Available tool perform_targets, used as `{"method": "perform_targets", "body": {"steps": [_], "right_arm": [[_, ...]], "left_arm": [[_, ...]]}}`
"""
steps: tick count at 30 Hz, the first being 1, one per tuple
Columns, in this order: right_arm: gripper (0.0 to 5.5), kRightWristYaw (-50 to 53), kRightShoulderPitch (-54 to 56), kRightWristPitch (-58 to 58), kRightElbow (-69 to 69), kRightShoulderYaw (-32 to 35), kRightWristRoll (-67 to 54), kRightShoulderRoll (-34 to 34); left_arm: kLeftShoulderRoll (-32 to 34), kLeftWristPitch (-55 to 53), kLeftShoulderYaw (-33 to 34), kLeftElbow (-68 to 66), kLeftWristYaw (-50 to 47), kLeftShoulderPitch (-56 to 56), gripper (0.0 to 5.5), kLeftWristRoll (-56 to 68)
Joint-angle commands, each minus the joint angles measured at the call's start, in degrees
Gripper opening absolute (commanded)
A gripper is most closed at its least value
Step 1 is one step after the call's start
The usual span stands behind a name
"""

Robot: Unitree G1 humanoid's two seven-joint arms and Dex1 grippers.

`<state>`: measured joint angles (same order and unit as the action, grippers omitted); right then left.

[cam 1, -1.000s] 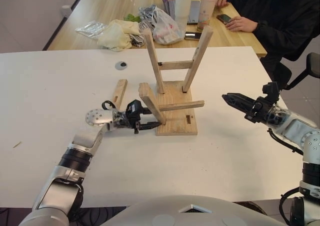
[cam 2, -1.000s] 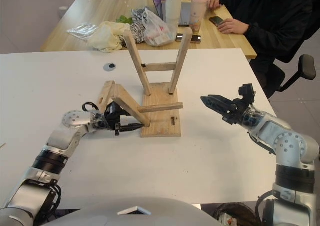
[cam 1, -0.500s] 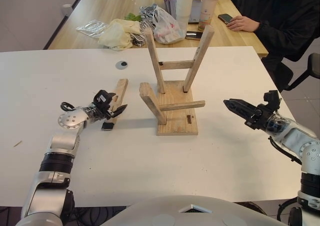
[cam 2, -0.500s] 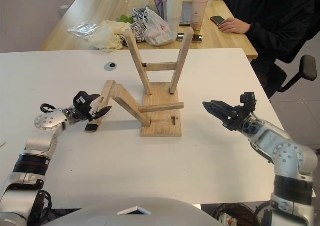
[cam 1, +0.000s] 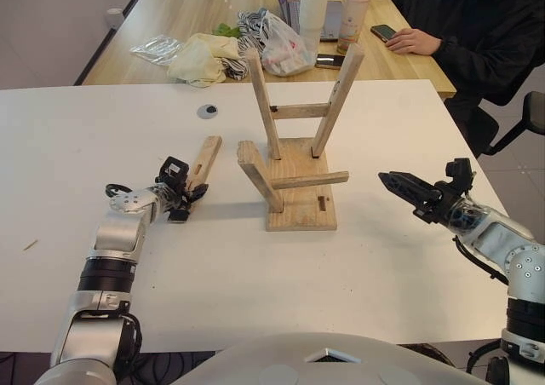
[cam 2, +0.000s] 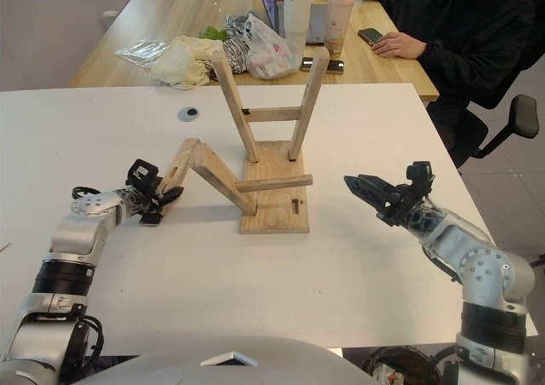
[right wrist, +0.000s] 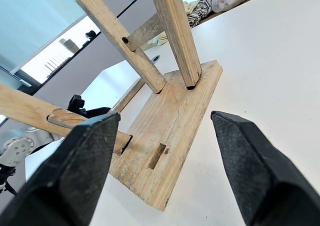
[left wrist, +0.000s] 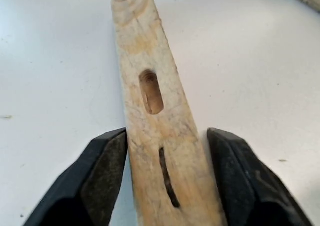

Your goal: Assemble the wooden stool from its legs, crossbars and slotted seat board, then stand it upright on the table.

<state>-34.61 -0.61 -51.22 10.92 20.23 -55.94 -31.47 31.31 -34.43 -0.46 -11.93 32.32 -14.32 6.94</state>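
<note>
The released left gripper [left wrist: 166, 132] straddles the near end of the loose pale wooden leg [cam 1: 203, 157] lying at 9 o'clock of the slotted wooden seat board [cam 1: 300, 215], and with the right gripper [cam 1: 386, 180] released at 3 o'clock, an end pinch risks the leg swinging.

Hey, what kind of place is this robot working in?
Likely an office or shared workroom: a white work table, a long wooden desk behind it holding drink cups and bags, and an office chair on the robot's right.
</note>
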Motion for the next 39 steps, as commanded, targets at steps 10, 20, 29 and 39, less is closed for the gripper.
{"method": "perform_targets", "body": {"steps": [10,20,29,39], "right_arm": [[3.33,6.93,5.0,0.9,-0.69,5.09,-5.56,4.27],[3.64,9.25,27.92,1.64,2.98,-3.16,-10.92,6.88],[4.08,11.15,45.25,2.52,-9.23,-8.07,-14.26,19.88],[3.41,11.13,48.16,2.17,-13.43,-8.25,-14.31,24.52]], "left_arm": [[-6.31,15.03,16.2,-9.62,-5.56,-15.36,2.03,10.52],[-4.73,-5.48,21.7,-17.37,28.56,-36.5,1.99,40.98],[-8.24,-10.64,11.51,-16.09,42.43,-38.1,1.99,40.25],[-9.91,-13.14,10.13,-13.07,42.54,-37.14,1.99,40.74]]}}
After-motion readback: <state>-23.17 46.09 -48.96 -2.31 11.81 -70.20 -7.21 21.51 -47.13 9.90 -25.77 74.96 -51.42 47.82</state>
